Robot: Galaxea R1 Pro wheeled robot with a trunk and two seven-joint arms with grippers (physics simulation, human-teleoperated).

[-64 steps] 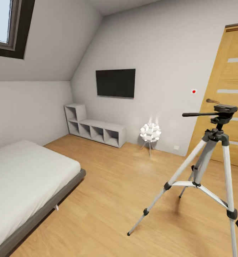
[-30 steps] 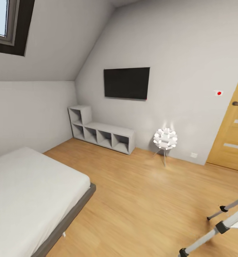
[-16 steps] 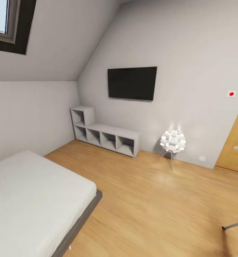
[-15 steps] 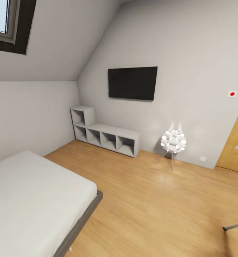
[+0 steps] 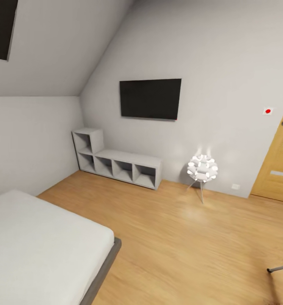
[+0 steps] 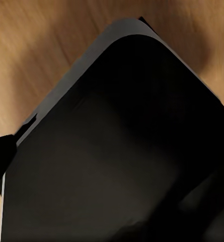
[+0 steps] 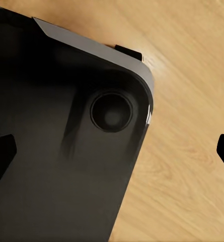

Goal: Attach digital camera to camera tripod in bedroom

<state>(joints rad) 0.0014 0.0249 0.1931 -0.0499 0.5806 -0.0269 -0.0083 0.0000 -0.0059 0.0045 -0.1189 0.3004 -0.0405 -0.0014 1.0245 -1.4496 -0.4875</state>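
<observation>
Judging from how things lie, the attaching is not yet done and looks some way off: of the camera tripod (image 5: 281, 267) only the tip of one silver leg with its black foot shows, at the right edge of the head view low on the wood floor (image 5: 192, 245), and I cannot find the digital camera in any picture. What is left, as I read it, is to bring the tripod's head into sight, get the camera over it and seat it there. Both wrist views look down at the same wood floor past a dark rounded panel with a pale edge (probably part of the robot's own base, though I cannot be sure). In the right wrist view two dark tips at opposite edges suggest the right gripper (image 7: 112, 151) has its fingers spread wide with nothing between them; for the left gripper I cannot tell how the fingers stand. Around the room stand a grey low bed (image 5: 44, 245), a grey cube shelf (image 5: 116, 163) under a wall-mounted black screen (image 5: 150, 98), a glowing ball lamp (image 5: 202, 168) on thin legs, and a wooden door (image 5: 281, 161). Nothing stands on the floor between bed and tripod leg.
</observation>
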